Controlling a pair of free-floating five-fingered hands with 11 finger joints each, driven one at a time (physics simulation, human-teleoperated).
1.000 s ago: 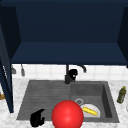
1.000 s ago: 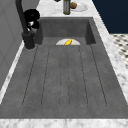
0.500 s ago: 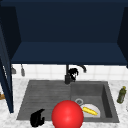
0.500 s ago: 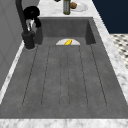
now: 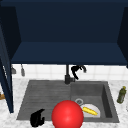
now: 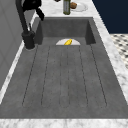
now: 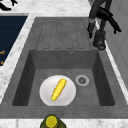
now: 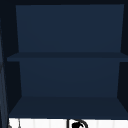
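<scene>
Right hand: you are seeing the right hand (image 5: 76,70) hanging at the faucet (image 5: 67,75), up by the spout at the far edge of the sink (image 5: 45,95); its fingers are curling about the spout, though whether they are truly gripping it you cannot tell.
Left hand: the left hand (image 5: 37,118) is floating at the near left of the sink, over the ribbed drainboard, fingers curling and holding nothing.
Faucet: it is standing at the far rim, between drainboard and basin, just left of the right hand.
Red ball: a red ball (image 5: 67,115) is sitting at the near edge, just right of the left hand.
Front versus sides: the right side view is giving you the white plate (image 7: 57,91) with a corn cob (image 7: 59,89) lying on it, beside the drain (image 7: 82,80); the left side view is showing the hand (image 6: 32,5) against the faucet neck (image 6: 22,20), and the olive bottle (image 6: 66,7) beyond the basin.
Upper view: the dark blue cabinet (image 8: 67,57) is standing open above, two shelves showing.
</scene>
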